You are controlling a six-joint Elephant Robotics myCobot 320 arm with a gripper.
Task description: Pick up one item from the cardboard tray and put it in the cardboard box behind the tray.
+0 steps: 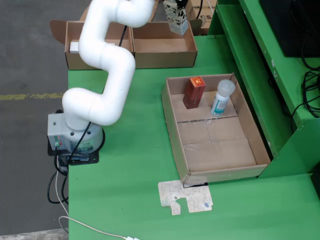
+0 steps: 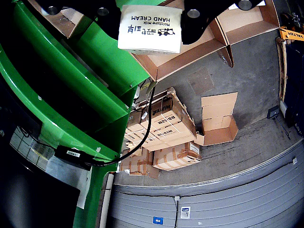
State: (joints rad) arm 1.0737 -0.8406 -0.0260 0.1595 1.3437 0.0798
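My gripper (image 1: 176, 7) hangs at the top of the fixed view, shut on a white hand cream carton (image 1: 178, 22), above the far right corner of the cardboard box (image 1: 165, 59) behind the tray. In the wrist view the carton (image 2: 149, 28) fills the space between the black fingers (image 2: 204, 16), its label readable. The cardboard tray (image 1: 172, 125) lies on the green table and holds a red-brown carton (image 1: 194, 92) and a white bottle with a teal label (image 1: 221, 98), both standing at its far end.
A second open cardboard box (image 1: 95, 60) sits left of the first, with something white inside. The arm's base (image 1: 75, 137) stands at the table's left edge. A flat cardboard scrap (image 1: 185, 197) lies in front of the tray. A green shelf frame (image 1: 260, 65) runs along the right.
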